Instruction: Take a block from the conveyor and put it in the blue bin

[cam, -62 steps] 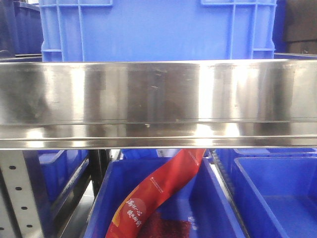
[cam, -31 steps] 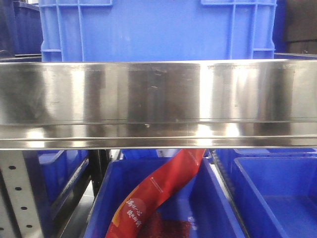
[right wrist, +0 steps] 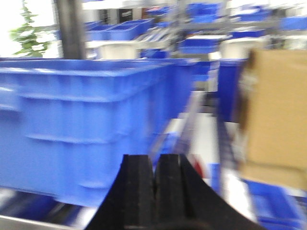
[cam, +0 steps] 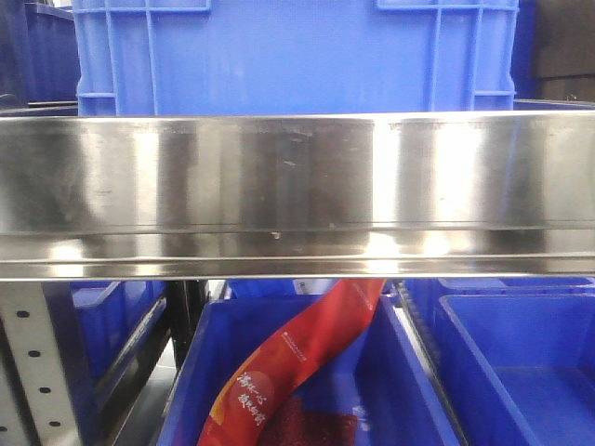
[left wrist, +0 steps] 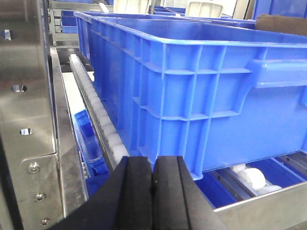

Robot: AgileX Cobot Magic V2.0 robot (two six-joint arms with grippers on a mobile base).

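Clearly, the left gripper (left wrist: 153, 179) is seen with jaws pressed together, empty, near a blue bin (left wrist: 192, 91); the right gripper (right wrist: 154, 179) is likewise closed, its view blurred.

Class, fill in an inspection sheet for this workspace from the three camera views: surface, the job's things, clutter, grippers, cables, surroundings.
Surface: steel rail spans the front view; roller track beside the bin; no conveyor belt seen.
Job's things: large blue bin on the rack; no block seen.
Clutter: red printed bag hangs into a lower blue crate.
Grippers: left gripper shut, empty; right gripper shut, empty, its view blurred.
Cables: nothing seen.
Surroundings: more blue bins, brown cardboard box, green plant.
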